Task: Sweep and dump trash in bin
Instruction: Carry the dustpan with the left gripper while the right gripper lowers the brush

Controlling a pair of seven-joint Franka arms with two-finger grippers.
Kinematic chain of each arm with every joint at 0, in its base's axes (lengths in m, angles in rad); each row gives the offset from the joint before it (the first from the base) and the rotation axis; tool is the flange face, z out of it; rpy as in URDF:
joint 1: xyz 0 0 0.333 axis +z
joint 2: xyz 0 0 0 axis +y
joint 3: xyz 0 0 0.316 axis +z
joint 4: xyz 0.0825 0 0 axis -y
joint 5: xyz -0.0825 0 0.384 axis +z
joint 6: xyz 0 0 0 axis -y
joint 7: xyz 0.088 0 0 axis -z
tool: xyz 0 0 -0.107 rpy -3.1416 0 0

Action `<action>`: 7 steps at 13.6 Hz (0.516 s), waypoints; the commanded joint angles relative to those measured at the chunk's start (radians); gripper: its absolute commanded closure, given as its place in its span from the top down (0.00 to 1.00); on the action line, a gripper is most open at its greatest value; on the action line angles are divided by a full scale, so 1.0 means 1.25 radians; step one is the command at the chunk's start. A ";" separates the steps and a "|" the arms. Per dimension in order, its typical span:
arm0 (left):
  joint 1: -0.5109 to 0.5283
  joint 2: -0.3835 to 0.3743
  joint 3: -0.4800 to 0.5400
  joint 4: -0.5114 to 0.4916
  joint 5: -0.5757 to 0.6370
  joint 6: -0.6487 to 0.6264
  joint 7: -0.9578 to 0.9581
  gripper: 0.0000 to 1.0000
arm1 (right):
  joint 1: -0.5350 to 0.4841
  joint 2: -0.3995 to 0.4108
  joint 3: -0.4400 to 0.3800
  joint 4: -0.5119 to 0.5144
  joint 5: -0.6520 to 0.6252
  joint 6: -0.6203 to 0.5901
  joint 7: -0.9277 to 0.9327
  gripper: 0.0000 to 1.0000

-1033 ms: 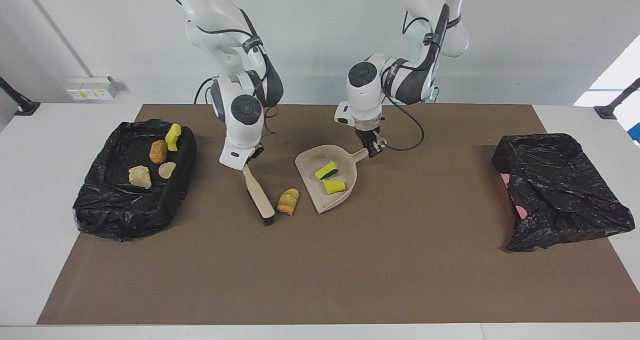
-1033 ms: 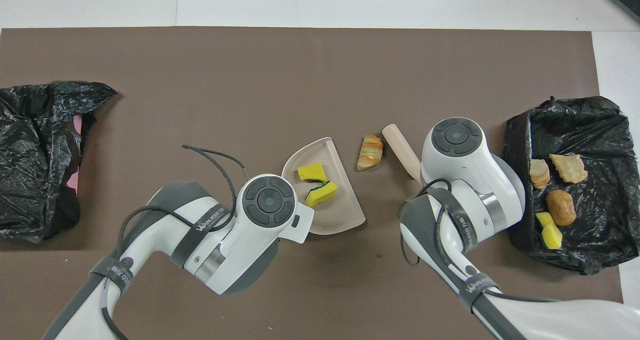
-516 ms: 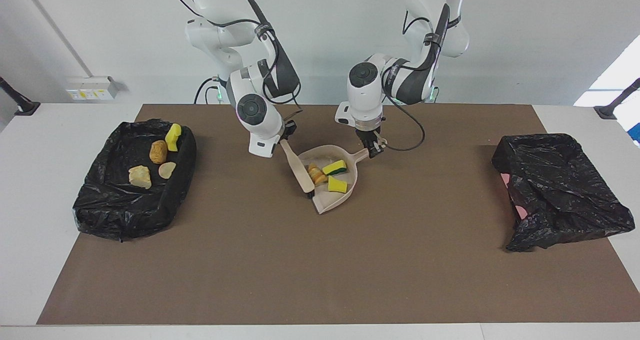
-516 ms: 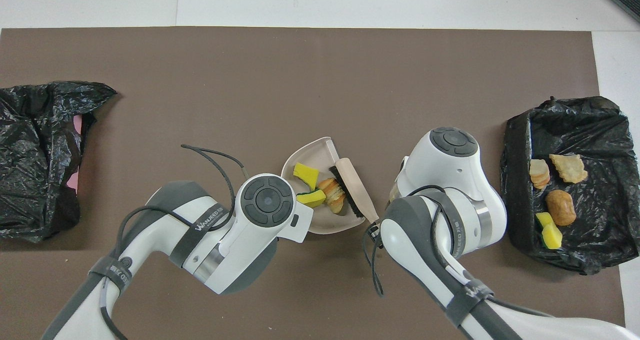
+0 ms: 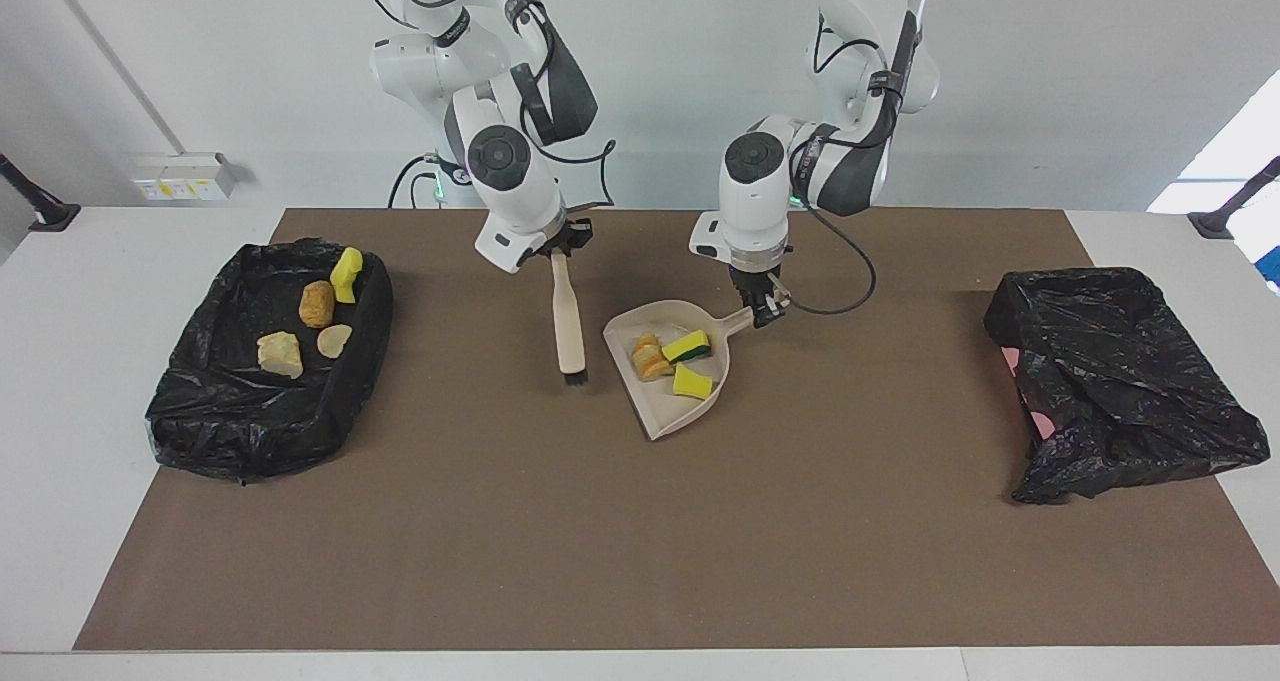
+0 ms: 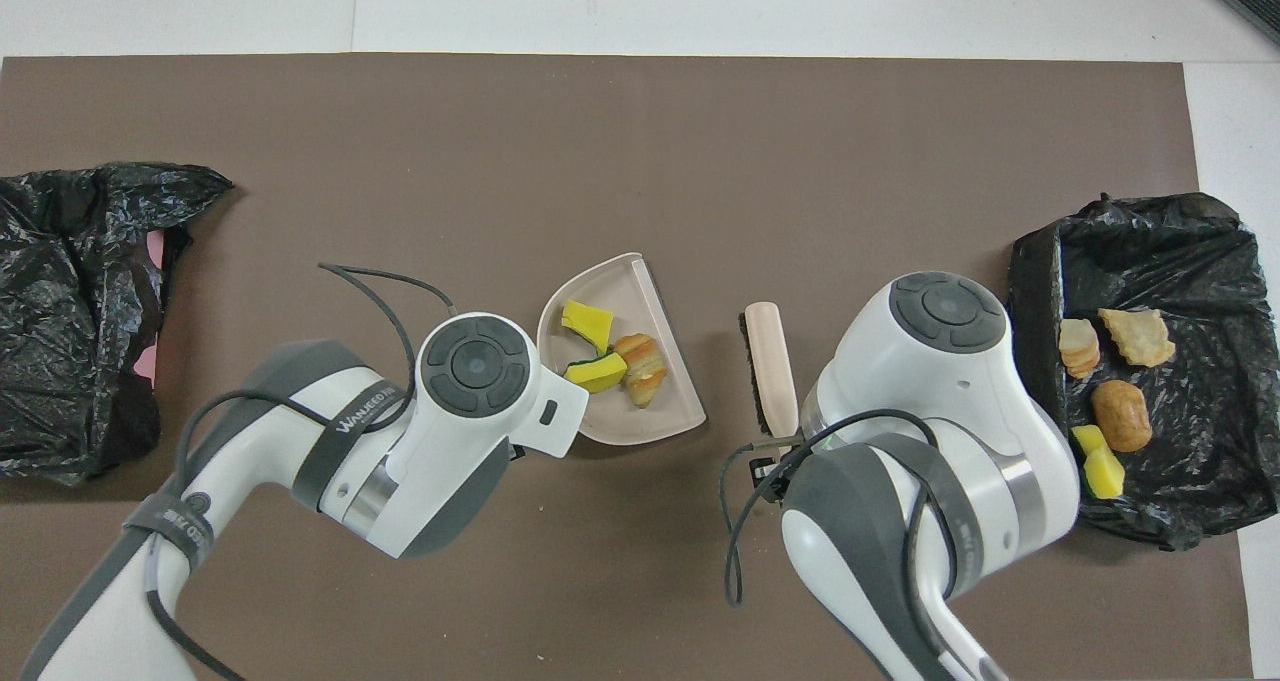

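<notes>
My left gripper [image 5: 765, 307] is shut on the handle of the beige dustpan [image 5: 668, 413], which also shows in the overhead view [image 6: 655, 419]. In the pan lie three pieces of trash: an orange crumbly chunk [image 5: 650, 359], a yellow-and-green sponge piece [image 5: 688, 346] and a yellow sponge piece [image 5: 693, 382]. My right gripper [image 5: 557, 243] is shut on the handle of the beige brush [image 5: 568, 321]. The brush hangs bristles down beside the pan, toward the right arm's end, apart from it. The black-lined bin [image 5: 368, 333] holds several more scraps [image 5: 316, 304].
A crumpled black bag [image 5: 1120, 381] lies at the left arm's end of the brown mat. The bin [image 6: 1030, 291] stands at the right arm's end. No loose scraps show on the mat.
The brush swept the orange chunk into the dustpan, then drew back toward the right arm's end. The dustpan shifted slightly toward the left arm's end with its load.
</notes>
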 commanded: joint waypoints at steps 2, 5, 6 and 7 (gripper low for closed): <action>0.105 -0.006 -0.004 0.096 -0.033 -0.097 0.159 0.00 | 0.118 -0.077 0.005 -0.033 -0.012 -0.027 0.193 0.00; 0.208 -0.003 -0.004 0.183 -0.037 -0.170 0.303 0.00 | 0.184 -0.134 0.006 -0.100 0.005 0.003 0.211 0.00; 0.241 -0.003 -0.004 0.212 -0.037 -0.193 0.339 0.00 | 0.215 -0.128 0.006 -0.118 0.011 0.026 0.217 0.00; 0.268 0.000 -0.004 0.256 -0.035 -0.226 0.378 0.00 | 0.236 -0.125 0.006 -0.150 0.020 0.086 0.241 0.00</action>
